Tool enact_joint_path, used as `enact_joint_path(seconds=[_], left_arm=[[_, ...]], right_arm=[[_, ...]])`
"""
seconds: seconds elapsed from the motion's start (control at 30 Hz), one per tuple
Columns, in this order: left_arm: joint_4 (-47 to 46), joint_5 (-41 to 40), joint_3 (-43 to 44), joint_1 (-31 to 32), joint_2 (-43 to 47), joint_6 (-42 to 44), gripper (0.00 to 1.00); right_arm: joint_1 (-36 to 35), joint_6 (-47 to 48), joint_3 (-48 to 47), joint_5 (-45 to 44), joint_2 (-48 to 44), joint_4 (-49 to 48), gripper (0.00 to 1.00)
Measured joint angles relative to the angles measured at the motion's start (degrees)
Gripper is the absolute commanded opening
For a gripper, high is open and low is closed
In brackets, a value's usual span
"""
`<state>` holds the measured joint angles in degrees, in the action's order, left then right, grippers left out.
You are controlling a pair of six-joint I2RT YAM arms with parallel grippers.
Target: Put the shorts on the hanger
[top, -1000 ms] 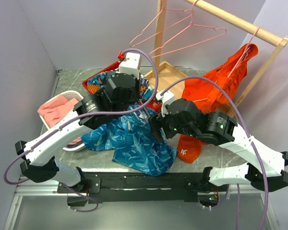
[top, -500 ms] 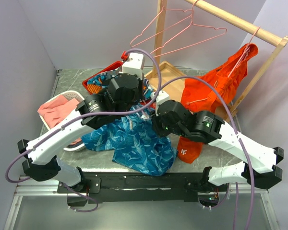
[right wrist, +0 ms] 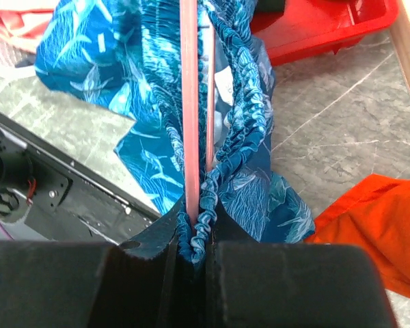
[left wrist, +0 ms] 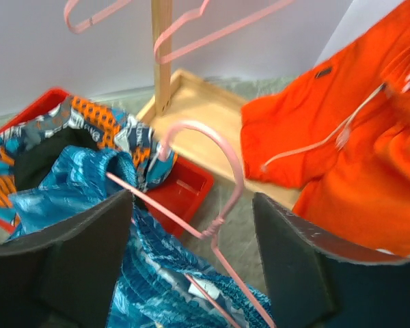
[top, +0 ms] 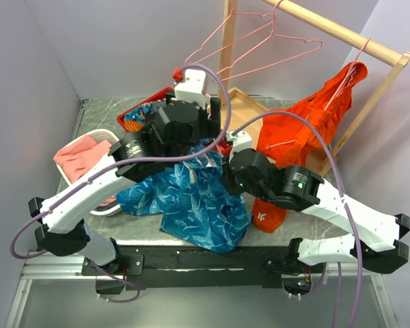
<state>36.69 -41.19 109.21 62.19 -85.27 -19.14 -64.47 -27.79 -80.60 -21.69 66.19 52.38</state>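
The teal-blue leaf-print shorts [top: 191,198] hang crumpled over the table's front, their gathered waistband [right wrist: 249,116] threaded on a pink wire hanger [right wrist: 189,102]. My right gripper [right wrist: 198,232] is shut on the waistband and the hanger wire together, at the middle of the table [top: 225,164]. In the left wrist view the hanger's hook [left wrist: 222,147] and twisted neck stand free between the wide-apart fingers of my left gripper [left wrist: 191,208], touching neither pad. From above, the left gripper [top: 212,123] sits just behind the right one.
Spare pink hangers [top: 260,41] hang on the wooden rail [top: 342,31]. An orange garment [top: 307,123] hangs at the right. A red bin [left wrist: 184,188] holds multicolour cloth [left wrist: 96,123]. A white basket [top: 106,137] with pink cloth is at left. The wooden rack base [top: 242,102] lies behind.
My left gripper has opened and let go of the hanger. My right gripper has closed on the waistband and hanger wire.
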Motion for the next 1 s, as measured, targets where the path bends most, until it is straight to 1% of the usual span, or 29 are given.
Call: enact_joint_path(seconds=[0.03, 0.13, 0.2, 0.3, 0.43, 0.73, 0.87, 1.0], left_arm=[[0.3, 0.0, 1.7, 0.0, -0.2, -0.1, 0.89], [1.6, 0.1, 5.7, 0.0, -0.4, -0.1, 0.93], [2.1, 0.0, 7.7, 0.0, -0.2, -0.1, 0.95], [3.0, 0.0, 8.0, 0.0, 1.7, -0.3, 0.98], [4.1, 0.0, 8.0, 0.0, 5.1, -0.9, 0.98], [3.1, 0.0, 8.0, 0.0, 11.6, -1.4, 0.96], [2.6, 0.7, 7.8, 0.0, 12.0, -1.6, 0.97], [2.5, 1.6, 6.9, 0.0, 11.8, -1.7, 0.96]], right_arm=[[0.0, -0.5, 0.0, -0.5, -0.3, 0.0, 0.00], [0.0, -1.8, 0.0, -1.8, -0.8, 0.3, 0.00], [0.0, -2.9, 0.0, -2.9, -1.2, 0.8, 0.00], [0.0, -4.9, -0.7, -4.5, -2.1, 3.0, 0.00], [0.0, -7.7, -4.0, -7.2, -2.7, 7.3, 0.00], [1.2, -16.6, -17.9, -14.5, -4.3, 22.4, 0.00], [2.9, -19.5, -19.5, -15.9, -6.1, 24.8, 0.00], [6.6, -22.2, -19.6, -17.1, -6.3, 26.3, 0.00]])
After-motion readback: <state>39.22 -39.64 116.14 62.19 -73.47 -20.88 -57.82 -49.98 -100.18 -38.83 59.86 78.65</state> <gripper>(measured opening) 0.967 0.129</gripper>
